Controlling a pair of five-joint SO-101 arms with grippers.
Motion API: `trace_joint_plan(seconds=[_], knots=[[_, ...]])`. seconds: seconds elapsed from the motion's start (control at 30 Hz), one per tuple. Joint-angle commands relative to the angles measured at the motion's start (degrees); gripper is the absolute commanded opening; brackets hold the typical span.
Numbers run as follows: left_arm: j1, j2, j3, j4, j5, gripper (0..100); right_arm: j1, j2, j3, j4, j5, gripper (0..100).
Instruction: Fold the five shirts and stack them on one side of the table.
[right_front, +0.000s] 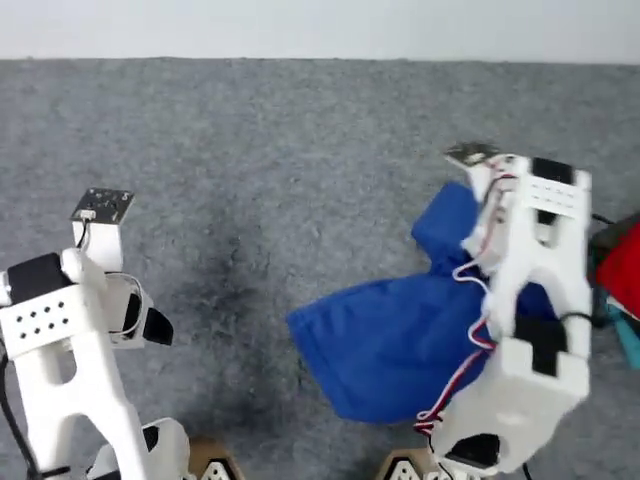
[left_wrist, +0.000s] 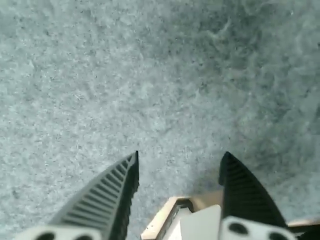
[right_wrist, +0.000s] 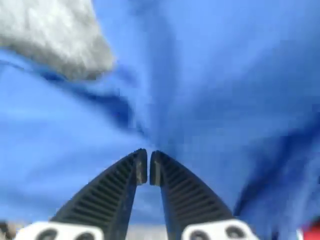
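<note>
A blue shirt (right_front: 390, 340) lies crumpled on the grey felt table (right_front: 250, 150), right of centre, with one part reaching toward the far side. The right arm (right_front: 530, 300) stands over its right half and hides part of it. In the right wrist view my right gripper (right_wrist: 148, 167) is shut, its tips together above the blue shirt (right_wrist: 225, 75), holding nothing. My left gripper (left_wrist: 180, 160) hangs open over bare felt at the near left, holding nothing. The high view shows this left gripper (right_front: 140, 320) well away from the shirt.
Red cloth (right_front: 622, 270) and something teal (right_front: 628, 340) lie at the table's right edge, behind the right arm. A white wall borders the far side. The arm bases stand at the near edge. Bare felt spans the left and far parts.
</note>
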Motion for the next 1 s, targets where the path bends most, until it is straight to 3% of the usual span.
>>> trace_joint_plan(seconds=[0.0, 0.07, 0.17, 0.3, 0.43, 0.53, 0.67, 0.73, 0.87, 0.97], knots=[[0.2, -1.8, 0.1, -0.6, 0.7, 25, 5.3, -8.9, -1.2, 10.2, 6.5, 2.8], [0.3, -1.8, 0.1, -1.0, 0.7, 25, 9.1, -13.1, -1.0, 15.7, 10.2, 2.8], [2.4, -1.8, 0.2, -1.8, 0.7, 25, 18.9, -20.4, 1.4, 15.4, 14.2, 2.8], [9.5, -1.7, 0.2, -2.4, 1.1, 25, 31.0, -27.6, 7.8, 15.3, 26.3, 0.8], [15.1, -1.7, 0.2, -5.9, 6.9, 25, 37.1, -32.7, 17.1, 14.5, 37.0, 1.5], [18.3, -1.7, 0.2, -7.4, 10.5, 25, 30.9, -34.7, 22.7, 8.4, 35.2, 8.6], [20.9, -1.7, 0.1, -6.1, 11.0, 25, 18.2, -34.5, 24.8, -4.0, 18.8, 30.5], [21.0, -1.7, 0.1, -5.3, 11.0, 25, 11.7, -33.2, 24.5, -8.6, 15.1, 37.0], [20.8, -1.7, 0.1, -3.0, 10.8, 25, 1.4, -25.7, 23.6, -14.6, 11.9, 33.3], [20.7, -1.7, 0.1, -2.1, 10.7, 25, -2.2, -17.0, 19.7, -16.9, 8.1, 27.7]])
